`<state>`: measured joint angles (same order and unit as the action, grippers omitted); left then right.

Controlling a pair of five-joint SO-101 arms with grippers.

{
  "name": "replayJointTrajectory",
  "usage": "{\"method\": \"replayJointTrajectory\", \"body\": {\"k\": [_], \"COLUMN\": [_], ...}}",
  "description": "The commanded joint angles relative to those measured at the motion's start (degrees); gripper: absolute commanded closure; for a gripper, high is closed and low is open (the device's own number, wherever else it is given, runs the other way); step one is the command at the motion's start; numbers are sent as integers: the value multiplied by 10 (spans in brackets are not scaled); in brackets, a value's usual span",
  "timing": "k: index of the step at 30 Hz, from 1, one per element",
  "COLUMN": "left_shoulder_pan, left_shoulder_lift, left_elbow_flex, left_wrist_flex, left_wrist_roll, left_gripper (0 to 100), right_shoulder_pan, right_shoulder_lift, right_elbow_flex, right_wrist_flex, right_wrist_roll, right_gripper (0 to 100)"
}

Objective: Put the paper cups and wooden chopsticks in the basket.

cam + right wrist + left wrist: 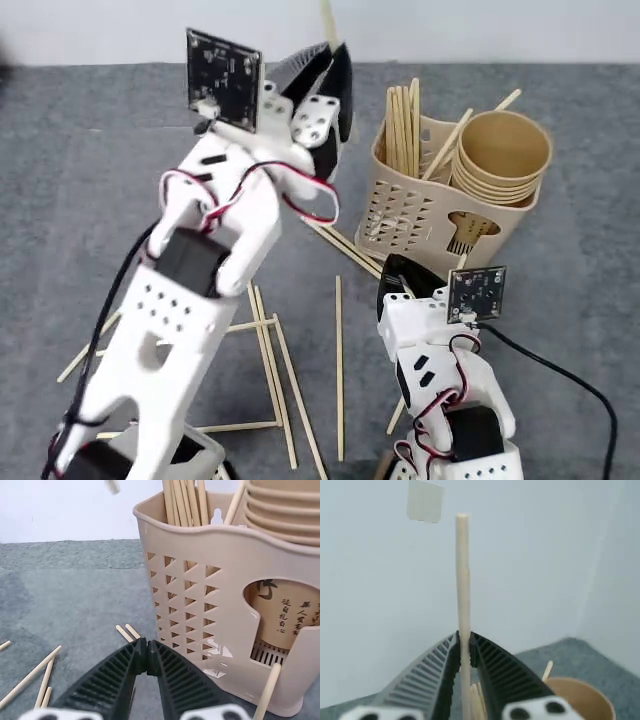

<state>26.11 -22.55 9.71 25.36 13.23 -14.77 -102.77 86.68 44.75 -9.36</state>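
Left gripper point(464, 645) clamped on one chopstick point(462, 580), held upright, raised just beside basket point(400, 215). Right gripper point(147, 655) closed on nothing, low, near basket front. Cups point(505, 150) stacked in basket beside standing chopsticks point(403, 120). Loose chopsticks point(339, 370) scattered on table point(80, 180).

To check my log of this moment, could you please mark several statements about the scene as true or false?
1. The left pincer is shut on a chopstick that stands upright. True.
2. The paper cups lie scattered on the table. False: they are stacked inside the basket.
3. The right pincer holds a cup. False: it is shut on nothing, low beside the basket.
4. Several loose chopsticks lie on the table. True.
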Motion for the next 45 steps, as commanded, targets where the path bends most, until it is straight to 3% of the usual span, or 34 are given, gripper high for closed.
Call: {"method": "replayJointTrajectory", "body": {"k": [1,10,15,19,30,38,41,45], "left_shoulder_pan": [4,27,27,7,-125,-184,-191,-207], "left_shoulder_lift": [27,93,100,69,12,14,14,14], "left_elbow_flex": [-32,-29,-32,-33,-30,-13,33,124], "left_wrist_flex": [-62,-69,18,104,396,611,658,661], "left_wrist_roll": [21,25,15,-1,-193,-370,-428,-477], "left_gripper": [987,983,820,811,867,848,814,807], "right_shoulder_pan": [0,0,0,0,0,0,0,0], "right_shoulder_lift": [-5,-5,-5,-5,-5,-5,-5,-5], "right_elbow_flex": [-3,-3,-3,-3,-3,-3,-3,-3], "right_wrist_flex": [-15,-15,-15,-15,-15,-15,-15,-15], "right_wrist_roll": [-2,-2,-2,-2,-2,-2,-2,-2], "right_gripper": [987,987,987,987,987,987,987,987]}}
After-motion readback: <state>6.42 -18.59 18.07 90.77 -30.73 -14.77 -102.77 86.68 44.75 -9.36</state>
